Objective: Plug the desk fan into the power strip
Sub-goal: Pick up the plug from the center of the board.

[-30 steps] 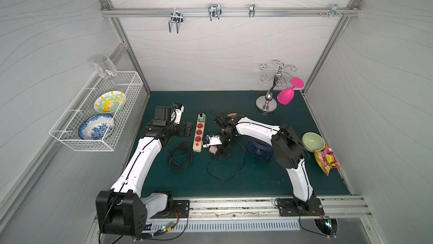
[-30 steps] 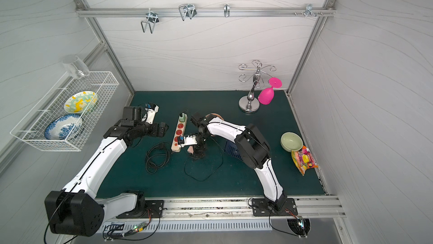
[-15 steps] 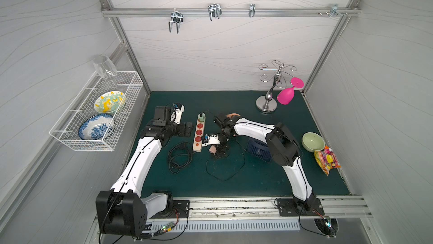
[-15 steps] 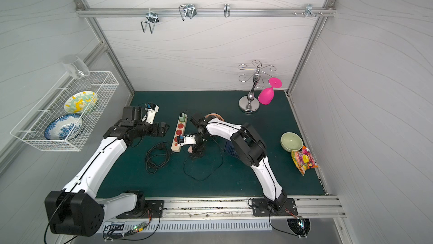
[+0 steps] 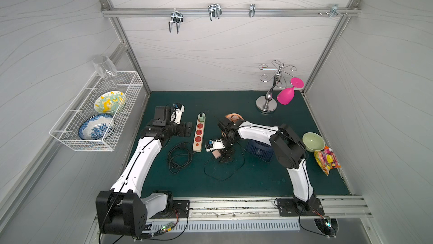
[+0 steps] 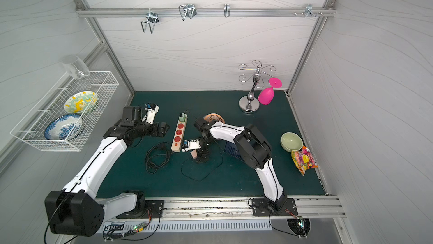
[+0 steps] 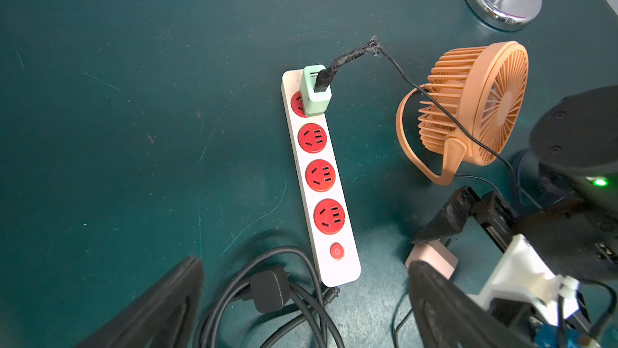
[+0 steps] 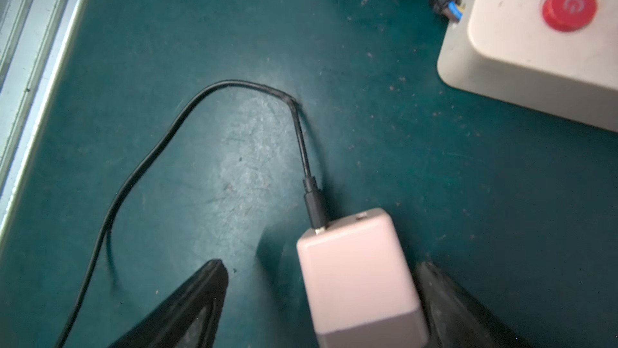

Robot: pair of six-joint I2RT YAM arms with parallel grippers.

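Observation:
The cream power strip (image 5: 199, 135) (image 6: 179, 135) (image 7: 321, 176) lies on the green mat with a green adapter (image 7: 314, 92) in its far socket. A pink adapter (image 5: 216, 153) (image 8: 357, 272) with a thin black cable lies on the mat near the strip's switch end (image 8: 535, 45). My right gripper (image 5: 222, 155) (image 8: 321, 264) straddles it, open, one finger close against it and the other a gap away. A navy desk fan (image 5: 259, 152) sits under the right arm, and an orange one (image 7: 475, 105) stands farther back. My left gripper (image 5: 187, 130) (image 7: 301, 313) hovers open left of the strip, holding nothing.
The strip's thick black cord (image 5: 179, 158) lies coiled in front of the left gripper. At the back right stands a chrome stand (image 5: 267, 104) with a pink glass (image 5: 285, 95). A green bowl (image 5: 313, 141) and snack bag (image 5: 326, 160) sit at the right edge.
My right gripper has moved a little away from the strip, the pink adapter with it, and the right elbow has shifted slightly. The left arm has stayed still.

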